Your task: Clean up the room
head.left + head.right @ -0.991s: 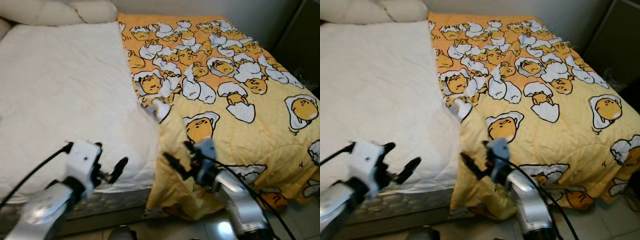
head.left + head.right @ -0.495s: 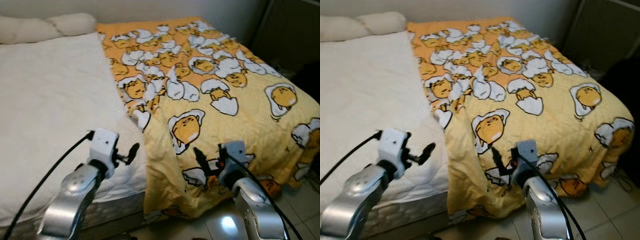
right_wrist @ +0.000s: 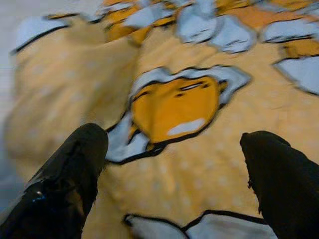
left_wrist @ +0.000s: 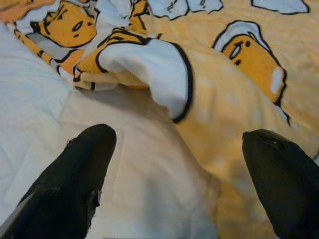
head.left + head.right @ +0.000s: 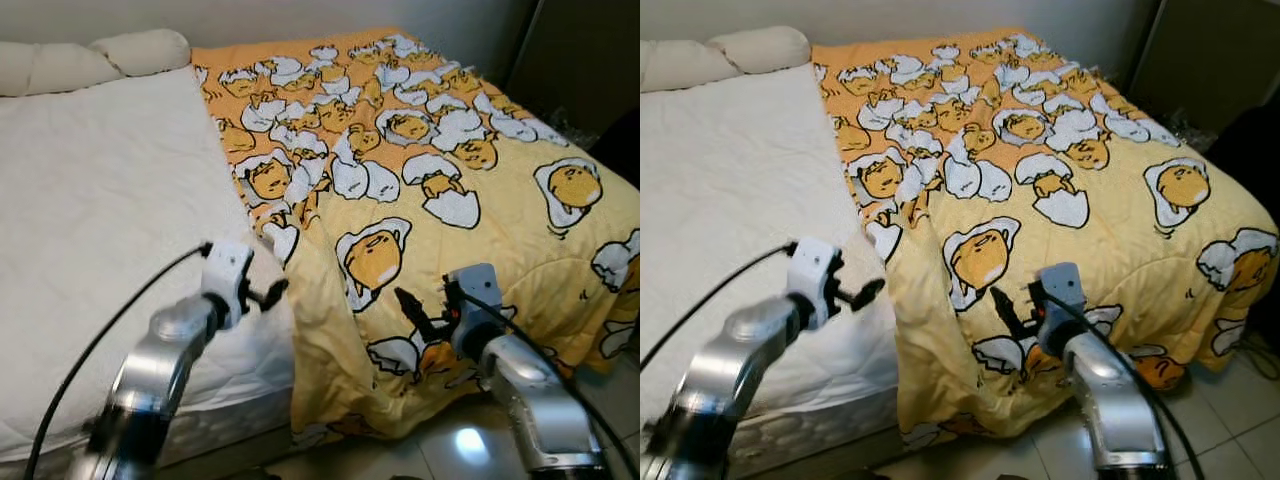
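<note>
Yellow blanket [image 5: 450,200] covers half of white mattress [image 5: 100,230]; tiled floor [image 5: 470,450] below. Left gripper [image 4: 179,164], right gripper [image 3: 174,169]: fingers spread, empty.

A home bedroom: bed [image 5: 100,250] with pillows [image 5: 140,50] and cartoon-print yellow blanket [image 5: 450,200].

Cream pillows [image 5: 95,60] lie along the head of the bed. A dark cabinet [image 5: 590,55] stands at right, above pale glossy floor tiles [image 5: 440,455].

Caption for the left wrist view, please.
Open left claw hovering over the folded edge of the yellow egg-cartoon blanket where it meets the white mattress pad.
</note>
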Tool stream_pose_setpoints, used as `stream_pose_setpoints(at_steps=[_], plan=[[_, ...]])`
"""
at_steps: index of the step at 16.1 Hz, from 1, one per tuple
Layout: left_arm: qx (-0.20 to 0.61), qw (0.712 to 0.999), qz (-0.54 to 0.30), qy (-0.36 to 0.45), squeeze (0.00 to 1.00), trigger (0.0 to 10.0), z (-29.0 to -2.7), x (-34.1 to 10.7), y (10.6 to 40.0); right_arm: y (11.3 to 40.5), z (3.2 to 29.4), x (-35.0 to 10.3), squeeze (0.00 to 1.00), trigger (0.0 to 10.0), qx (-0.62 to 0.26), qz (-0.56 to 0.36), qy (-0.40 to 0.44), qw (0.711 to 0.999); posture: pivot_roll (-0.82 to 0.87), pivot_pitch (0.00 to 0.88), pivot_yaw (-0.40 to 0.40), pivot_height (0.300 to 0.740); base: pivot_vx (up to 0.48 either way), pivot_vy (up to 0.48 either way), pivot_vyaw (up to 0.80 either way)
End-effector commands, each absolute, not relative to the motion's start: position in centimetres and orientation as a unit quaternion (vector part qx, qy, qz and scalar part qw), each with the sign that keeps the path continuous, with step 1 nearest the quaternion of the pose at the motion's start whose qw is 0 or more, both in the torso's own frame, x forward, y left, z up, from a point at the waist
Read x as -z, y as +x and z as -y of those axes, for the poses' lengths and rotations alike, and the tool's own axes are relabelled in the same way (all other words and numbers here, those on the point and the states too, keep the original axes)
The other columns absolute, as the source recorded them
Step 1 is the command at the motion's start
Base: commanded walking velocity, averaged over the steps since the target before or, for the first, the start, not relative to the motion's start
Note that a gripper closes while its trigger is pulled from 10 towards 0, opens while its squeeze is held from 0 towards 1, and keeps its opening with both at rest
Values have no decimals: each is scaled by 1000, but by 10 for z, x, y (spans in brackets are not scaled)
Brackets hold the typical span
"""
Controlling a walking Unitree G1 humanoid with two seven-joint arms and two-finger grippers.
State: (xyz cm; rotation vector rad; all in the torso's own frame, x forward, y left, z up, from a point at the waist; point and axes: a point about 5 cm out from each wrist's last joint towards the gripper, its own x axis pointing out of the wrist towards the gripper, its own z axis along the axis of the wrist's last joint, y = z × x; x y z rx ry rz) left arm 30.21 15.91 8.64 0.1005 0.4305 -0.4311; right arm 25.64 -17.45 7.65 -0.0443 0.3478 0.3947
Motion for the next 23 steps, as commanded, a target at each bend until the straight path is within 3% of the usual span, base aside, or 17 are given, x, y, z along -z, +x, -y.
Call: stream_pose_setpoints(at_steps=[1,2,4,6,9,10,11,23], plan=[[220,948,-229,16,482,10000,-159,-78,308,256,174,-85,0,10000,-238,-167,-13,957,-146,0,56,740,0,0,0],[228,944,-240,-3,0,10000,-157,-72,311,253,177,-87,0,10000,-261,-170,-13,950,-157,0,53,740,0,0,0],[254,934,-250,-32,0,10000,-149,-64,316,248,182,-92,0,10000,-304,-176,-19,936,-171,0,51,740,0,0,0],[249,926,-271,-87,0,10000,-136,-52,322,245,199,-99,0,10000,-314,-179,-41,932,-199,0,49,740,0,0,0],[232,917,-288,-151,0,10000,-124,-42,323,239,204,-108,0,10000,-339,-176,-28,924,-222,0,51,740,0,0,0],[231,913,-294,-161,0,510,-121,-39,322,239,204,-108,0,10000,-341,-176,-31,923,-227,0,53,740,0,0,0],[230,911,-303,-162,0,0,-118,-35,321,238,204,-108,0,10000,-343,-176,-34,922,-229,0,54,740,0,0,0],[228,902,-337,-142,0,0,-111,-16,312,232,195,-106,0,10000,-394,-191,-24,899,-212,0,54,740,0,0,0]])
